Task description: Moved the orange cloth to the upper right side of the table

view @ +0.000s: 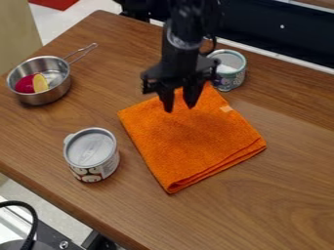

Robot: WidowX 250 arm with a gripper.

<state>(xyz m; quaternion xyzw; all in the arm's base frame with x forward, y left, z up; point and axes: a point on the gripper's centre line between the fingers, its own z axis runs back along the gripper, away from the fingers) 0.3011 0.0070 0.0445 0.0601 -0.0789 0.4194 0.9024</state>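
Observation:
The black gripper (pixel 179 108) hangs from the top over the upper part of the orange cloth (pixel 189 141), its two fingers parted and pointing down with nothing visible between them. The cloth lies folded and flat near the middle of the table (pixel 287 195), a small pale tag on its upper right edge. Part of the cloth's upper corner is hidden behind the gripper. Whether the fingertips touch the fabric I cannot tell.
Left of the cloth stands a lidded can (pixel 91 149). A metal pan (pixel 40 97) holding a red and a yellow piece is at the upper left, handle towards the back. Another can (pixel 229 68) stands just behind the cloth, right of the gripper.

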